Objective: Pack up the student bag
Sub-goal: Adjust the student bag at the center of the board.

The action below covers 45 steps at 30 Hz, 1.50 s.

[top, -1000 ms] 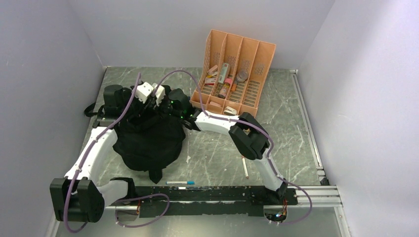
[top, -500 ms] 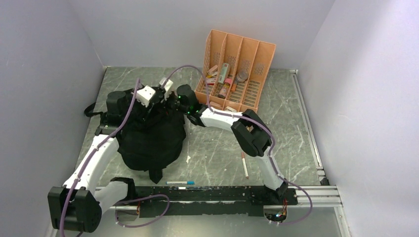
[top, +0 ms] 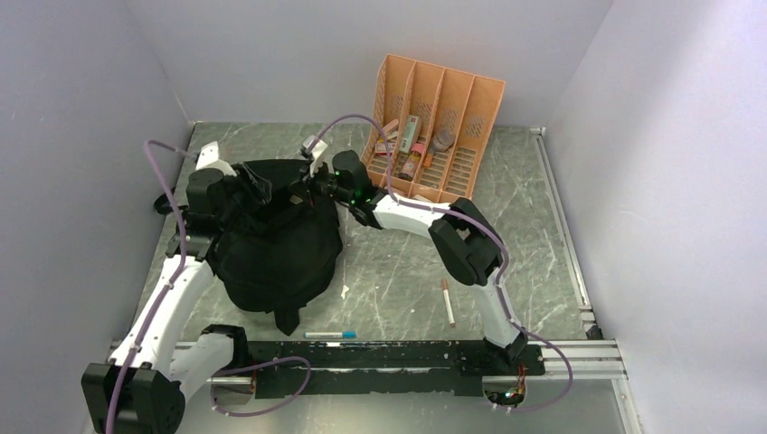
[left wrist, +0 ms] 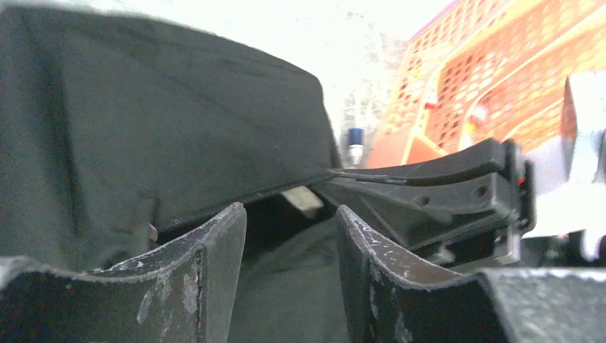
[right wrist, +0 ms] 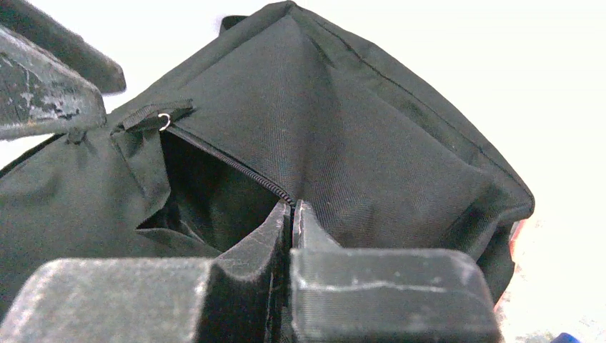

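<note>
The student bag (top: 271,240) is a large black backpack lying at the left of the table. My right gripper (top: 314,187) is shut on the bag's zipper edge (right wrist: 289,199) and holds its top right rim up. The dark opening (right wrist: 207,204) gapes just left of its jaws. My left gripper (top: 260,192) is open at the bag's top left rim, facing the right one. In the left wrist view its jaws (left wrist: 289,214) stand apart over the bag's fabric (left wrist: 179,128), with the zipper line and my right gripper (left wrist: 443,193) just beyond.
An orange slotted desk organizer (top: 430,99) holding several small items stands at the back, just right of the bag. A blue pen (top: 330,334) lies near the front rail. A pink pen (top: 447,303) lies by the right arm. Bag straps trail at the left (top: 163,203).
Both grippers have shifted at the bag's top: the left turned in place, the right moved slightly back and right. The bag's top rim is stretched wider and higher.
</note>
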Tool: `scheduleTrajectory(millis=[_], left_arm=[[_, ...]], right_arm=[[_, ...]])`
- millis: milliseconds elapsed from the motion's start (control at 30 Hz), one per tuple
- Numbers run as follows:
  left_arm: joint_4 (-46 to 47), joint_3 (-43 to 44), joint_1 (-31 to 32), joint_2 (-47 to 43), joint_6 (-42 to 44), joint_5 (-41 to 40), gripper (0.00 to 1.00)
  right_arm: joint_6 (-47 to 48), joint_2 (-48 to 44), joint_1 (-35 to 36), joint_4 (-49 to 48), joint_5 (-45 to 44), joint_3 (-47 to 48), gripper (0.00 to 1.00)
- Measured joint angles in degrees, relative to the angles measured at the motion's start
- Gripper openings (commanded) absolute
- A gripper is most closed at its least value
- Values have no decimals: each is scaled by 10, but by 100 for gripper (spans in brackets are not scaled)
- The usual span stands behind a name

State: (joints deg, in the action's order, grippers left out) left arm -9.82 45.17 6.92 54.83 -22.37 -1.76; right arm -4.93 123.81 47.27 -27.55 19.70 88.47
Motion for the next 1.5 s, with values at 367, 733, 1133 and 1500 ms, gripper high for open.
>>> scheduleTrajectory(millis=[367,733,1133,1500], left_arm=[[20,-124,0,-49,-408,-20,70],[160,-183,0,-1,-552,-76,69],[226,-167,0,61,-580,-101,43],[219,-153,-25,69,-559,-92,5]], right_arm=[[-22,-6,5,-5,-24,-8,0],[-19,-12,21,-9,-45,-15,0],[24,-22,37,-3,-58,-29,0],[109,-41,65,9,-94,-56,25]])
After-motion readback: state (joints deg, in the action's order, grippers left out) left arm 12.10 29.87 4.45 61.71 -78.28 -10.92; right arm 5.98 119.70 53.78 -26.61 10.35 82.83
